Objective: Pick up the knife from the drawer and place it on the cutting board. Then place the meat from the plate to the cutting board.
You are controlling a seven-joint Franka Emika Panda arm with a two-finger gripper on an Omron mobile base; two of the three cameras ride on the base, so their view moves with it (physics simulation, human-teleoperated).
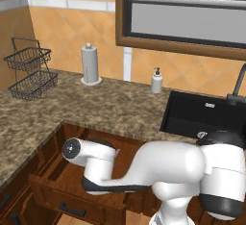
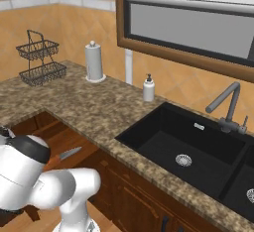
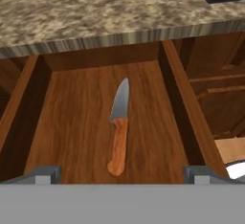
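The knife (image 3: 119, 129), with its orange handle and grey pointed blade, lies flat on the floor of the open wooden drawer (image 3: 76, 122), blade pointing toward the counter edge. My gripper (image 3: 122, 175) hovers above the handle end, open, with its two fingertips (image 3: 43, 174) spread wide on either side and nothing between them. In the right base view the knife (image 2: 69, 152) peeks out past my arm inside the drawer (image 2: 64, 139). The drawer (image 1: 57, 190) stands pulled out below the counter, with my hand over it. The cutting board, the meat and the plate are out of view.
A granite counter (image 1: 110, 108) runs above the drawer. A black sink (image 2: 183, 151) with a faucet (image 2: 228, 107) lies to the right. At the back stand a paper towel holder (image 1: 90, 63), a soap dispenser (image 1: 156, 81) and a wire basket rack (image 1: 31, 70).
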